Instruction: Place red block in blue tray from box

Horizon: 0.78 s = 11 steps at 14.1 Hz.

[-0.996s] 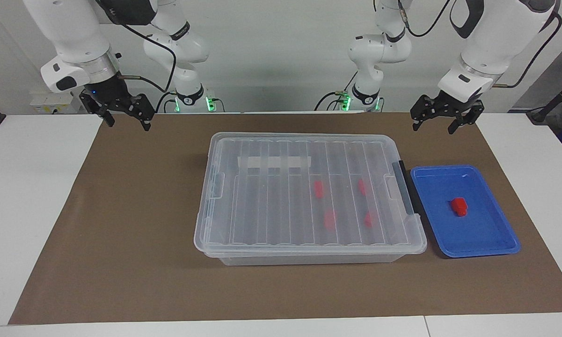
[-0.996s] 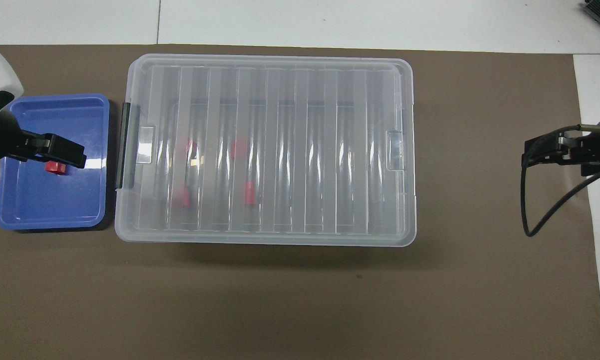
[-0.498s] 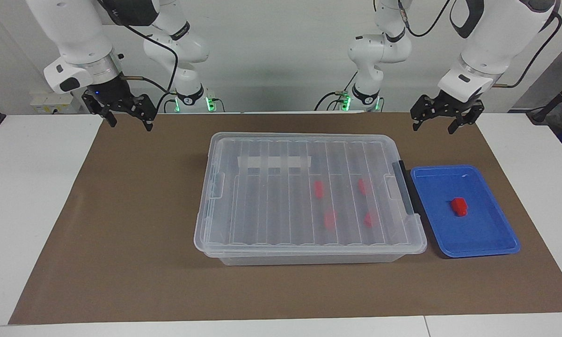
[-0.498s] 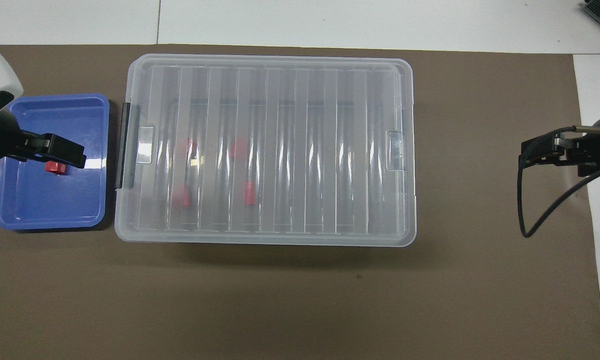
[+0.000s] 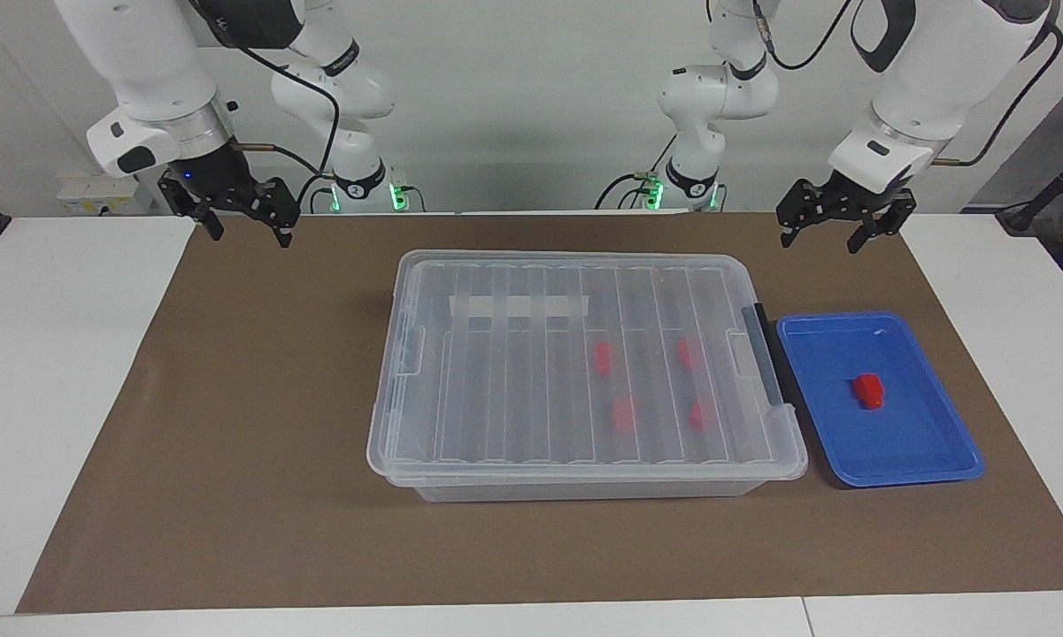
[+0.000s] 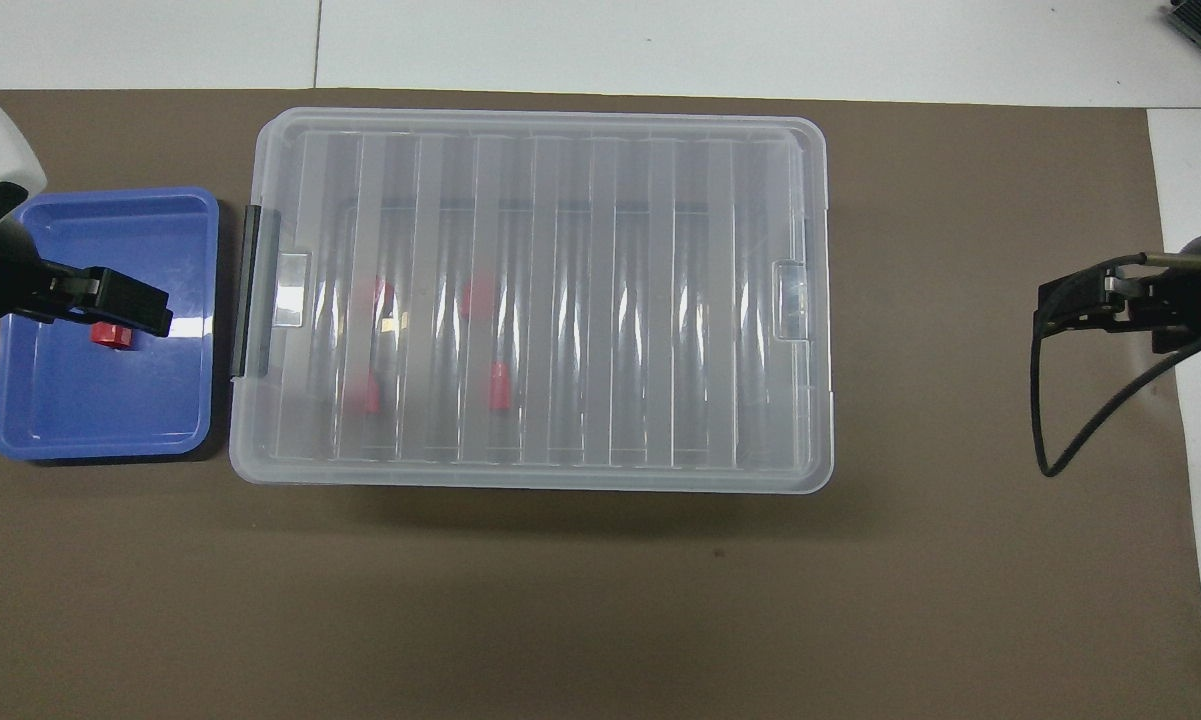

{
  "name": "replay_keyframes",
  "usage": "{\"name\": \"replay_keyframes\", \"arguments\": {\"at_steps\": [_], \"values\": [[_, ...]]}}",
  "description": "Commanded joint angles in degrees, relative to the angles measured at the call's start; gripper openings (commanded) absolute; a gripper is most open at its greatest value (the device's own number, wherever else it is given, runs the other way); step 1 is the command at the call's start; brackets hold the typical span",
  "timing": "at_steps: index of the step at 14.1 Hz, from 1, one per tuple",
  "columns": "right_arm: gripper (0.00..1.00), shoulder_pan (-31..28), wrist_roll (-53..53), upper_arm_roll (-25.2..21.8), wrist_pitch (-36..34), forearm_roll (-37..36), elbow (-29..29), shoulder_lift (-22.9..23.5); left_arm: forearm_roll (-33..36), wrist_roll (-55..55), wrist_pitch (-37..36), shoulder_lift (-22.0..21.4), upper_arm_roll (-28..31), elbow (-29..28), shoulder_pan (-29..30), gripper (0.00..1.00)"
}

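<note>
The box [image 5: 531, 389] is a clear bin with its ribbed lid shut, in the middle of the mat; it also shows in the overhead view [image 6: 560, 250]. Several red blocks [image 5: 602, 356] lie inside it under the lid. One red block [image 5: 868, 390] lies in the blue tray [image 5: 903, 447], beside the box at the left arm's end. My left gripper [image 5: 820, 241] is open and empty, raised high over the tray [image 6: 100, 410], where it partly covers that block [image 6: 112, 336]. My right gripper [image 5: 248, 235] is open and empty, raised over the mat at the right arm's end.
A brown mat [image 5: 230, 442] covers the white table [image 5: 53, 354]. The box's dark latch [image 5: 766, 354] faces the blue tray. A white reflection lies on the lid. A black cable [image 6: 1050, 440] loops down from the right gripper [image 6: 1070, 305].
My right gripper has drifted slightly toward the box. The left gripper, the box, the tray and the blocks have not moved.
</note>
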Motion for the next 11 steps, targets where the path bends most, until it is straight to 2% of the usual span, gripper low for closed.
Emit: {"name": "replay_keyframes", "arguments": {"at_steps": [1,11], "values": [[1.0,-0.3,0.4,0.4,0.3,-0.7,-1.0,-0.6,0.5,-0.1,0.7,-1.0,0.3,-0.9,-0.1,1.0],[1.0,-0.3,0.3,0.4,0.3,-0.6,-1.7,-1.0,0.5,-0.1,0.7,-1.0,0.3,-0.9,-0.1,1.0]]}}
